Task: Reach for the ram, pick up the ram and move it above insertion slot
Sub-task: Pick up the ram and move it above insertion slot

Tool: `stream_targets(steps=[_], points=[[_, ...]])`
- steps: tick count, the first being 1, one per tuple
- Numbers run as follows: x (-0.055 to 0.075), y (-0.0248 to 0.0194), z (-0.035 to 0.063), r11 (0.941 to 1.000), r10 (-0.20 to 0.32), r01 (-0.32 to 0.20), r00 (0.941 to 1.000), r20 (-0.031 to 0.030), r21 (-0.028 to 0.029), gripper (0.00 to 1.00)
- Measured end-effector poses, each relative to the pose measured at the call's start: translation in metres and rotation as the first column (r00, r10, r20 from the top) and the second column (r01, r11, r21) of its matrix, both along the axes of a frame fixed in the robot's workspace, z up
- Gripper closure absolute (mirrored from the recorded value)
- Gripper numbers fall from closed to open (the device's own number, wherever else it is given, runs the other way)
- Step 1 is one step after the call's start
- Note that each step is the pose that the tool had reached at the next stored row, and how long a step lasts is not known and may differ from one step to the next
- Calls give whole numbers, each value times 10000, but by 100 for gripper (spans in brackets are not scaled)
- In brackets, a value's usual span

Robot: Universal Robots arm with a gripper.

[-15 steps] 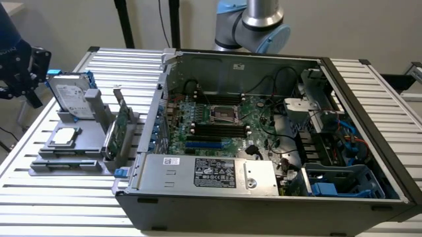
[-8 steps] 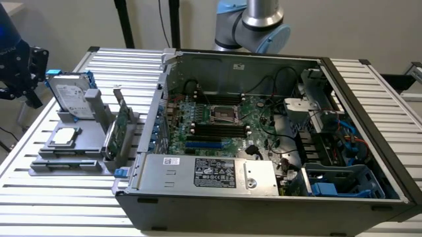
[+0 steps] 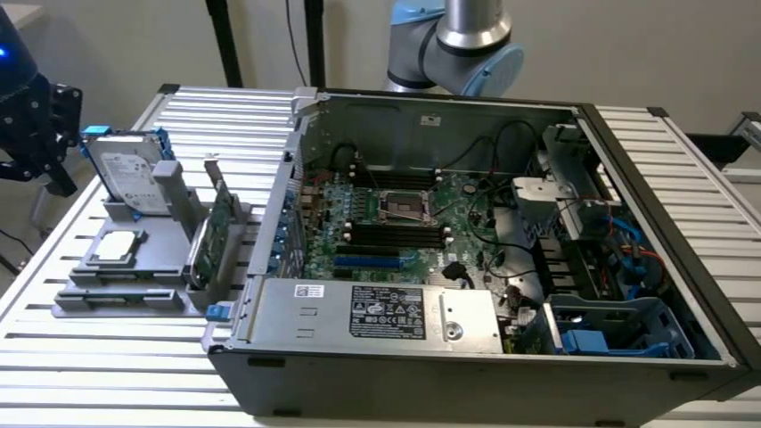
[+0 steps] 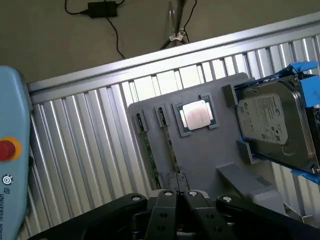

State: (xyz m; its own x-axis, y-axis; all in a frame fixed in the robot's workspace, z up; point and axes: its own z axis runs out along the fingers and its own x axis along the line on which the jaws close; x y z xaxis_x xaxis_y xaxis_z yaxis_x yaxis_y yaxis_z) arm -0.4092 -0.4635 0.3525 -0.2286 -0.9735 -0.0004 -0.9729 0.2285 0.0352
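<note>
Two ram sticks stand on edge in the grey holder (image 4: 200,155), seen as thin green strips: one ram stick (image 4: 143,150) and a second (image 4: 169,150) beside it. My gripper (image 4: 178,194) hovers above the holder's near end, just past the ends of the sticks, touching neither. Its dark fingers (image 4: 166,207) are pressed together with nothing between them. In the exterior view my gripper's dark body (image 3: 34,125) hangs at the far left, above and beside the holder (image 3: 131,299). The black memory slots (image 3: 398,234) lie on the motherboard inside the open computer case (image 3: 476,357).
The holder also carries a CPU (image 4: 197,115), a hard drive (image 4: 274,125) in a blue frame, and an upright green expansion card (image 3: 214,241). A light blue teach pendant (image 4: 10,165) with a red button lies beside it. Cables and a drive cage crowd the case's right side.
</note>
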Motion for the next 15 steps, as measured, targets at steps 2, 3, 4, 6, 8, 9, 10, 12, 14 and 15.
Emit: stream_targets(steps=[2, 3, 4, 6, 8, 9, 10, 12, 14, 15], points=[[0, 0, -2, 9993, 365, -365, 9993, 9, -1, 89], [0, 0, -4, 9985, 544, -544, 9985, 15, 0, 89], [0, 0, -5, 9973, 741, -741, 9973, 20, -1, 89], [0, 0, -8, 9939, 1098, -1098, 9939, 30, -1, 89], [0, 0, -11, 9894, 1455, -1455, 9893, 41, -2, 89], [0, 0, -12, 9866, 1633, -1633, 9866, 46, -4, 89], [0, 0, -13, 9835, 1810, -1810, 9835, 52, -4, 89], [0, 0, -16, 9763, 2163, -2163, 9763, 64, -7, 89], [0, 0, -17, 9676, 2527, -2527, 9675, 87, -12, 89], [0, -1, -18, 9644, 2644, -2644, 9644, 99, -15, 89]])
